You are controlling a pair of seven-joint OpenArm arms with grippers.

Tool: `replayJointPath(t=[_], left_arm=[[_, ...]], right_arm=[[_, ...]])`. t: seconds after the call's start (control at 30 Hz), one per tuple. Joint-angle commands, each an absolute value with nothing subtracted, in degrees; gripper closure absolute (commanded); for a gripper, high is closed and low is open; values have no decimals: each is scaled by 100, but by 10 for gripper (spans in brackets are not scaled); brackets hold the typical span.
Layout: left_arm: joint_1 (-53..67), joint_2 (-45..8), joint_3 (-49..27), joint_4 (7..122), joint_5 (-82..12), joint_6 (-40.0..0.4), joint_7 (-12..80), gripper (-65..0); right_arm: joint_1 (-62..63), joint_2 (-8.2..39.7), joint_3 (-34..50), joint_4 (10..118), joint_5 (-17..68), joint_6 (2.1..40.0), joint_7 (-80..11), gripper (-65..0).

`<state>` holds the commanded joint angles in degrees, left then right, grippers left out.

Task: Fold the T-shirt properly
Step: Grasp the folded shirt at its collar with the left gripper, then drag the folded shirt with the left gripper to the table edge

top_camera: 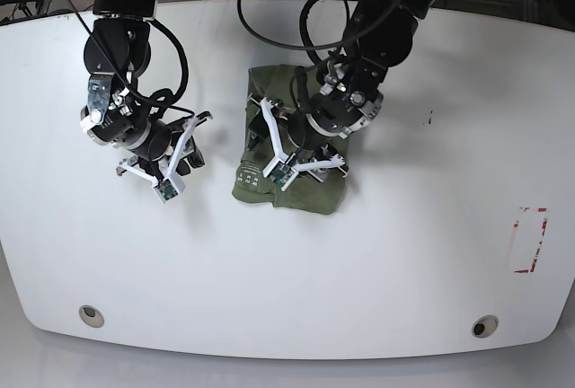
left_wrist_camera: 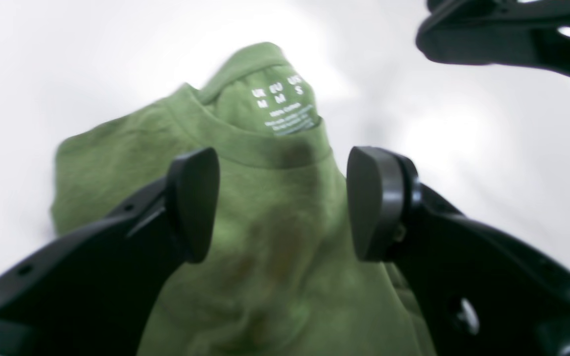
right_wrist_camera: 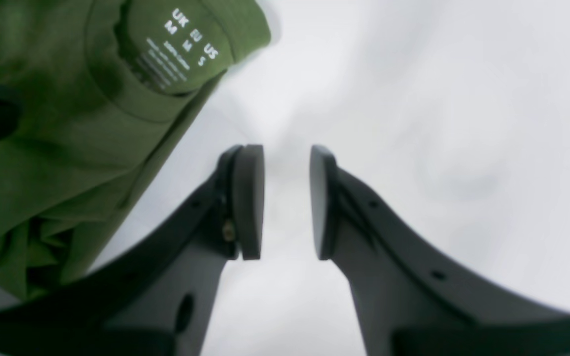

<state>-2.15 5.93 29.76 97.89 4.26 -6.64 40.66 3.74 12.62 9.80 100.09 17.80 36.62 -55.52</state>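
The plain olive-green cotton T-shirt [top_camera: 292, 150] lies folded into a compact bundle near the middle of the white tabletop [top_camera: 431, 262], its ribbed crew neck and white printed neck label [left_wrist_camera: 285, 106] facing up at the near end. The left pincer [left_wrist_camera: 282, 202] hangs directly over the bundle with its jaws spread wide and nothing between them. The right pincer [right_wrist_camera: 286, 200] is off the cloth, just beside the collar edge, above bare tabletop, jaws narrowly parted and empty.
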Motion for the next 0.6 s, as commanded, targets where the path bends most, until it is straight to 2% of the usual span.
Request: replayJointPath(t=[0.2,0.43,0.5,0.6], left_arm=[[92,593,3134,9481,884,198,3512,-379],[374,576,3143,9147,927,1059,2853,-379],[426,558,3143,9059,927,1279,2677,-379],[400,549,3160,8699,927,1341,2615,-379]], right_arm=[[374,1262,980,10000,1780,3662,-5552,-147],[374,1253,980,10000,1780,3662,-5552,-149],[374,1253,980,10000,1780,3662,-5552,-147],[374,1253,980,10000,1780,3662,-5552,-147]])
